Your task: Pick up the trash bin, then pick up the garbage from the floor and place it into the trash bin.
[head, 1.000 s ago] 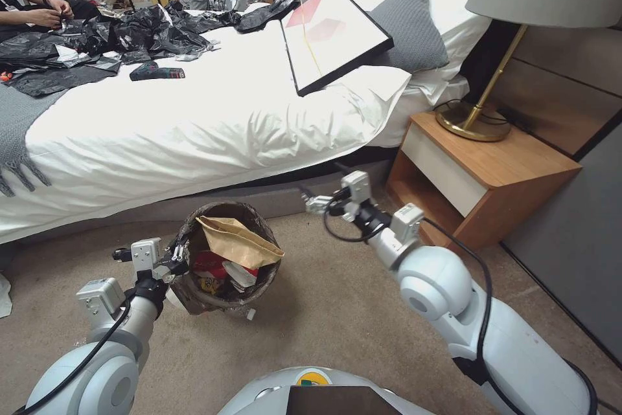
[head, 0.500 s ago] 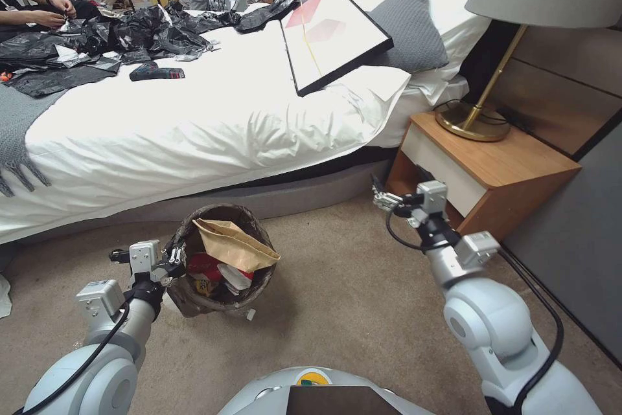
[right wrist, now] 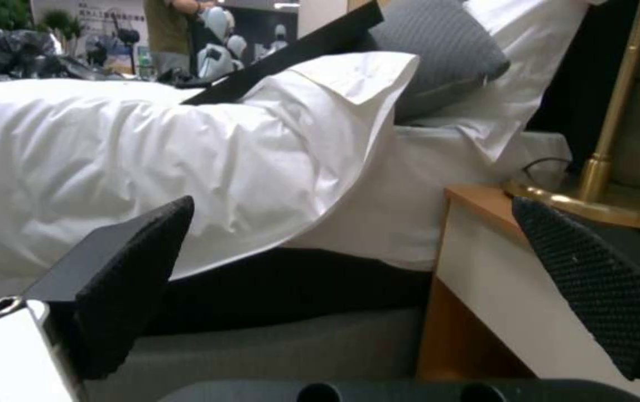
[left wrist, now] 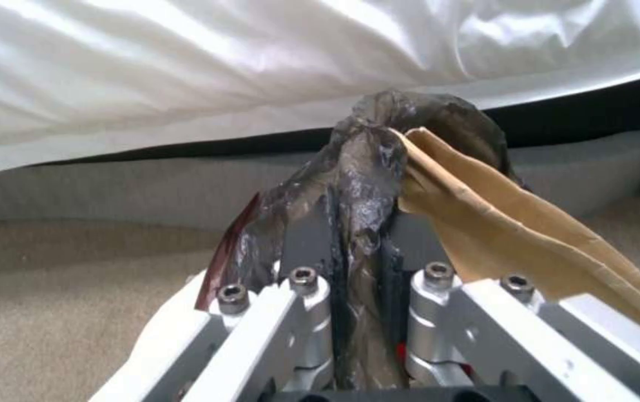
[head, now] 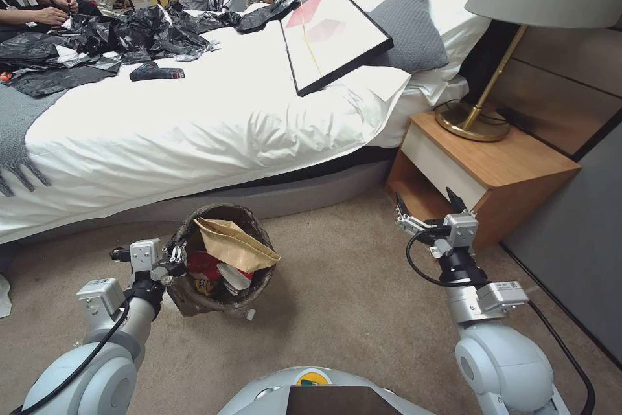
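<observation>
Progress is judged to be near its end. The trash bin is held off the floor at the near left, in front of the bed; its bag-lined rim is pinched by the left gripper, whose fingers are seen in the left wrist view to be clamped tight on the dark bag fold. Garbage is already inside the bin: a brown paper bag sticks up above red and yellow wrappers and white tissue. The white cap of a clear plastic bottle is seen on the carpet just beside the bin's base; no other litter can be made out. The right gripper is held at the near right, close to the nightstand, its padded jaws spread wide with nothing between them.
</observation>
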`<state>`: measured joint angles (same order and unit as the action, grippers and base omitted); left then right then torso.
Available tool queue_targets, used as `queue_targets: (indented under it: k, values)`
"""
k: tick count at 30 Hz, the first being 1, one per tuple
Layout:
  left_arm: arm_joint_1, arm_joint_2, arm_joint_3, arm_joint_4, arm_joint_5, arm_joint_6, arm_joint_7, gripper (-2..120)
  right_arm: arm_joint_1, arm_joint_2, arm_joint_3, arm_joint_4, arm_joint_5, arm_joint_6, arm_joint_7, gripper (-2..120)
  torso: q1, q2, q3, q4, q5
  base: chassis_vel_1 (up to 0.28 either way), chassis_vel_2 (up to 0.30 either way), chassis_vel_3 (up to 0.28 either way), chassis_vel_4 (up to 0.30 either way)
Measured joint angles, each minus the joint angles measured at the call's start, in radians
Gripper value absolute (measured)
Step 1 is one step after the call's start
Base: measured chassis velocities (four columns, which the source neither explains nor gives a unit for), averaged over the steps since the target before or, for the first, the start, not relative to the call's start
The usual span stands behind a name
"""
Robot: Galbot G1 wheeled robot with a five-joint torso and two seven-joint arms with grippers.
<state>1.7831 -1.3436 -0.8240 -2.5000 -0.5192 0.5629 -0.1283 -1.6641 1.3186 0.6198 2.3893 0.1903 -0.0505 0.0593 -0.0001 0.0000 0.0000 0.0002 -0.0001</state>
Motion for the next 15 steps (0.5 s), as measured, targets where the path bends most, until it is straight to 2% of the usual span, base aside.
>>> queue_targets:
  k: [4, 15]
  values:
    - [-0.023, -0.002, -0.013, 0.000, -0.009, 0.012, 0.006, 8, -0.002, -0.016, -0.014, 0.015, 0.053, -0.033, 0.026, 100, 0.000, 0.000, 0.000, -0.0001, 0.0000, 0.000, 0.000, 0.000, 0.000]
    - [-0.056, -0.008, -0.017, 0.000, -0.015, 0.029, 0.007, 8, -0.008, -0.020, -0.022, 0.008, 0.049, -0.041, 0.043, 100, 0.000, 0.000, 0.000, -0.0003, 0.0000, 0.010, 0.010, 0.010, 0.012]
